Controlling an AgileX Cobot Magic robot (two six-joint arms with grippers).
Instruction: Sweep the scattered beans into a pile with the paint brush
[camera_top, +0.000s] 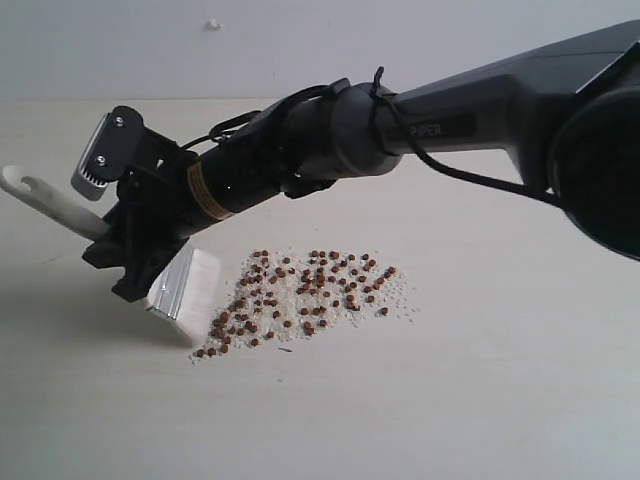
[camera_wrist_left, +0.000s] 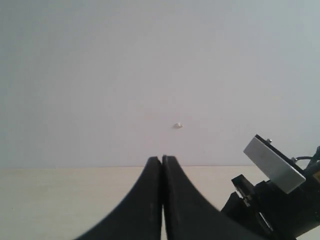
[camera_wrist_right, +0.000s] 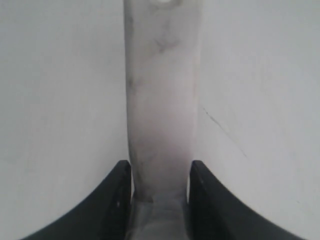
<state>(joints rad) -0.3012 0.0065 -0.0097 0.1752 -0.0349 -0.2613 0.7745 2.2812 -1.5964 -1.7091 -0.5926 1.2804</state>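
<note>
Mid-sweep, with right pincer (camera_top: 135, 262) clamped on paint brush (camera_top: 187, 284), bristles at left edge of beans (camera_top: 310, 290); next, probably pushing rightward.

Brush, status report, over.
Right gripper shut on brush handle; left gripper shut, empty. Bristles at left edge of beans in exterior view. Beans spread out, not yet piled. Nothing seen in the way.

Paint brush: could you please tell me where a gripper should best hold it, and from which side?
Grip the paint brush by its narrow handle near the ferrule, across the edges, coming from the ferrule end as the right gripper does; this leaves the bristles free.
</note>
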